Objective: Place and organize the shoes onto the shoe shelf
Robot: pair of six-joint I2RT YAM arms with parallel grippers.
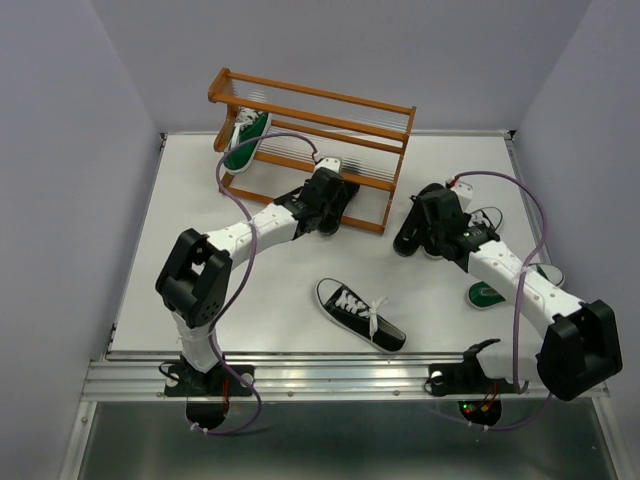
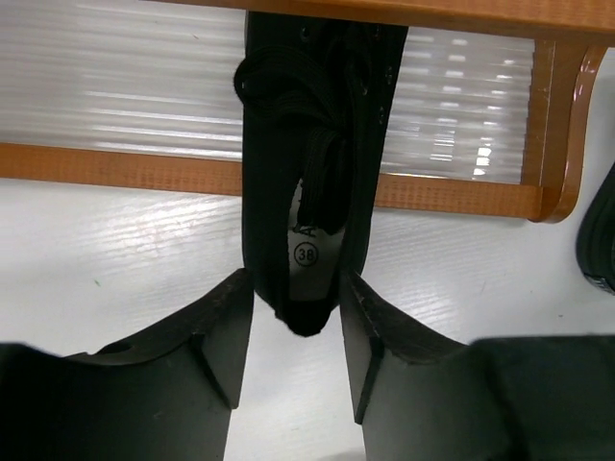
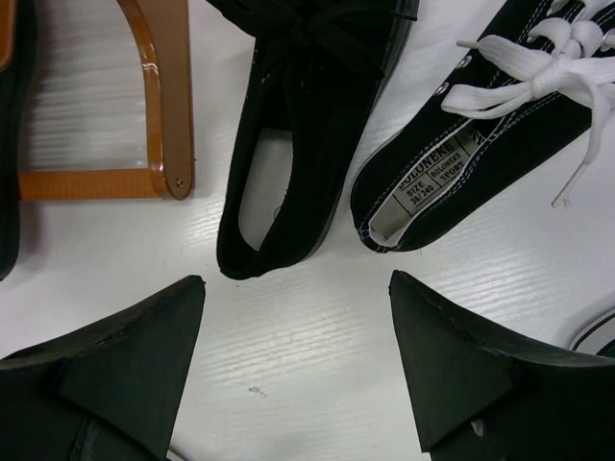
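Observation:
The shoe shelf (image 1: 330, 110) stands at the back with one green sneaker (image 1: 243, 140) on its left end. My left gripper (image 1: 335, 208) is at the shelf's lower tier. In the left wrist view, the left gripper (image 2: 296, 286) is open around the heel of a plain black shoe (image 2: 312, 144) whose toe lies on the rods (image 2: 115, 86). My right gripper (image 1: 418, 232) is open and empty just behind the second plain black shoe (image 3: 298, 144) and a black sneaker with white laces (image 3: 480, 134). The right gripper (image 3: 296, 298) touches neither. Another black sneaker (image 1: 360, 313) lies mid-table.
A second green sneaker (image 1: 487, 294) lies partly under my right forearm. The shelf's right end frame (image 3: 163, 96) stands just left of the second plain black shoe. White table (image 1: 250, 300) shows around the shoes.

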